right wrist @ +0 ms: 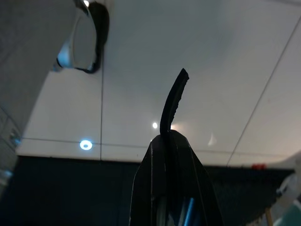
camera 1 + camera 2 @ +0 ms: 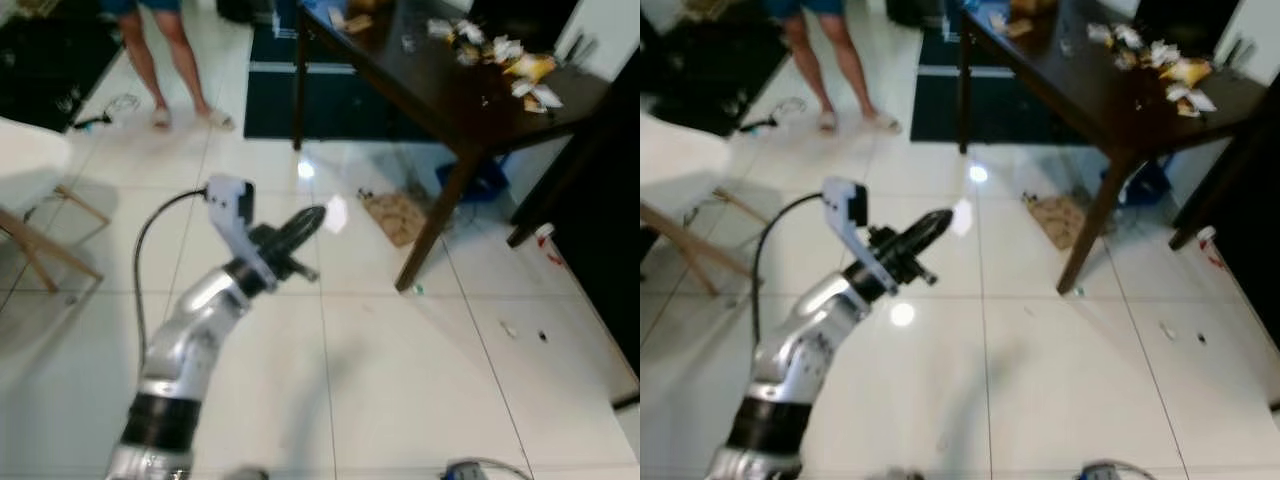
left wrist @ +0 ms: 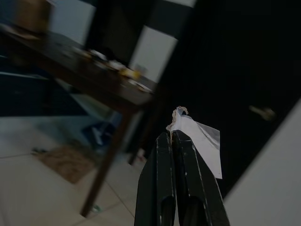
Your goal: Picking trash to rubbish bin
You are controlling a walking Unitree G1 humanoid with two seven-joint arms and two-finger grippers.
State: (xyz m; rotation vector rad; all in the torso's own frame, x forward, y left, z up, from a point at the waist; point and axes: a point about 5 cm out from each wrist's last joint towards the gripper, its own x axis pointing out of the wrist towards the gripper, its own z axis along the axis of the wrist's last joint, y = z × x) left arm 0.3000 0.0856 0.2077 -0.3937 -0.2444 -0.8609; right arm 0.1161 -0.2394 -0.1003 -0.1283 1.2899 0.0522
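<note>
Left wrist view: showing the left gripper (image 3: 173, 136) with its black fingers pressed together on a scrap of white paper trash (image 3: 200, 143), the scrap sticking out past the tips and off to one side. Holding that arm raised and reaching forward over the white tiled floor (image 2: 400, 390) in the left eye view, fingers pointing toward the dark wooden table (image 2: 455, 95). Lying ahead and to the right of the tips: more wrappers (image 2: 500, 55) on the tabletop, a flat brown piece (image 2: 397, 215) on the floor by the table leg, small bits (image 2: 510, 328) further right. Standing well beyond, at the far left: a person's legs (image 2: 165, 55). Hanging low at the right: the right gripper (image 1: 171, 136), fingers together over the tiles, clamping a thin black curved strip. Not spotting any rubbish bin, so judging the carried scrap as ready for dropping, with the turn toward the bin impossible to tell; left arm being the nearer one for that.
</note>
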